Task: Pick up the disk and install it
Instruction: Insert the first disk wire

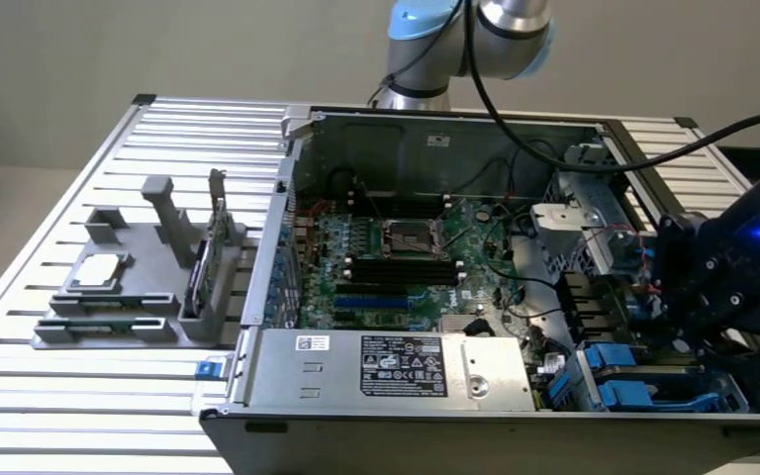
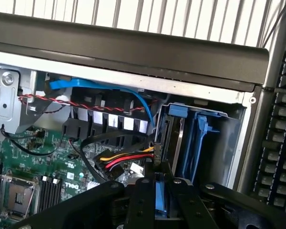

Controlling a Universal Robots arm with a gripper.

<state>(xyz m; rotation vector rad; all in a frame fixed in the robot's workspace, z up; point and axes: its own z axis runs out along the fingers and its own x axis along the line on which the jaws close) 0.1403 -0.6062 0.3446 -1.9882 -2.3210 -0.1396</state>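
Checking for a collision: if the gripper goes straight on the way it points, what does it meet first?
Probably the blue drive bay. The gripper, shut on the disk, points into it; cables lie beside that line. Depth is unclear.

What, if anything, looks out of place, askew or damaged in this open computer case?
Nothing looks damaged or spilled. The blue cable and power cable drape loosely beside the bay, close to the disk in the gripper.
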